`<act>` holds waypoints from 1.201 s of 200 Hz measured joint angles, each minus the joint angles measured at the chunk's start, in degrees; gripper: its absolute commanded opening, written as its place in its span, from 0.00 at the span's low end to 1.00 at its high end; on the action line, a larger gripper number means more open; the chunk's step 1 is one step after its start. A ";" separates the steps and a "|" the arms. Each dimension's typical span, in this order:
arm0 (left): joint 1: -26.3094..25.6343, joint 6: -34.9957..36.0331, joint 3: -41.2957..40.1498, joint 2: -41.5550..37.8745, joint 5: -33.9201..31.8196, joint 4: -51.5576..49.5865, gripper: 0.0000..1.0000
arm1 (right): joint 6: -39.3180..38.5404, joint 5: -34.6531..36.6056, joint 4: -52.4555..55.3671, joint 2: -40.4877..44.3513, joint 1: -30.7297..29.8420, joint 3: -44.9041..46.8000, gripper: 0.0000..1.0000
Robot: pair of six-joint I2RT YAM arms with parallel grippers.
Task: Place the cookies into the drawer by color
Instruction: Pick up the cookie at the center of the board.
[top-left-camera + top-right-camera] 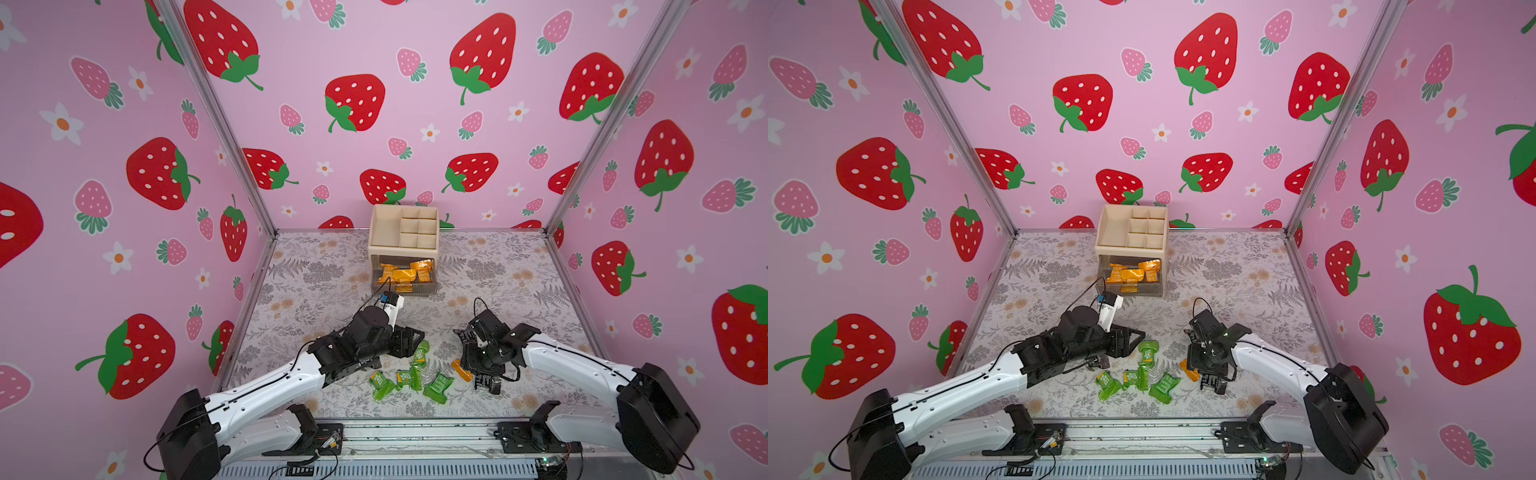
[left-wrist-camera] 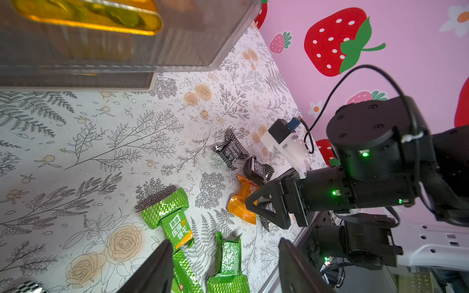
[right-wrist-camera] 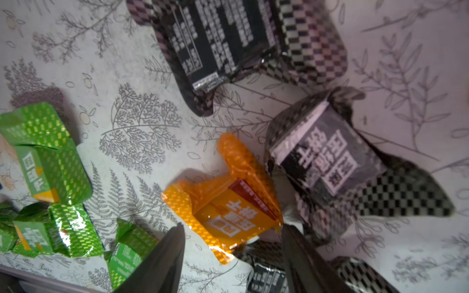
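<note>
A tabletop covered in white sheeting printed with grey ferns and tan flowers is shown, with a small beige plastic organizer with a divided tray top set at its far middle. Shiny green wrapped packets are clustered at the near middle, a single shiny orange wrapped packet is laid just right of them, and black checker-patterned wrapped packets are seen beside it.

Left arm extends forward and inward, forearm low. Left gripper lies nearly level, its jaws parted. Right arm extends inward, wrist bent downward. Right gripper points down, jaws parted. The grippers are near each other, not touching.
</note>
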State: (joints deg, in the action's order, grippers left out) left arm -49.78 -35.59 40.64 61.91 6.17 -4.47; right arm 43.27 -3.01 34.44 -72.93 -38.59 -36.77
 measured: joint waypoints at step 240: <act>2.05 0.68 -0.66 -1.62 -4.26 -3.30 0.69 | -1.81 9.03 5.57 -15.63 -6.82 -12.85 0.60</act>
State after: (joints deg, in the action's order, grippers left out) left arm -47.72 -34.92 39.99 60.29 1.91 -7.77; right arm 41.45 6.02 40.01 -88.55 -45.41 -49.63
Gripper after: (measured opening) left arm 0.691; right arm 0.622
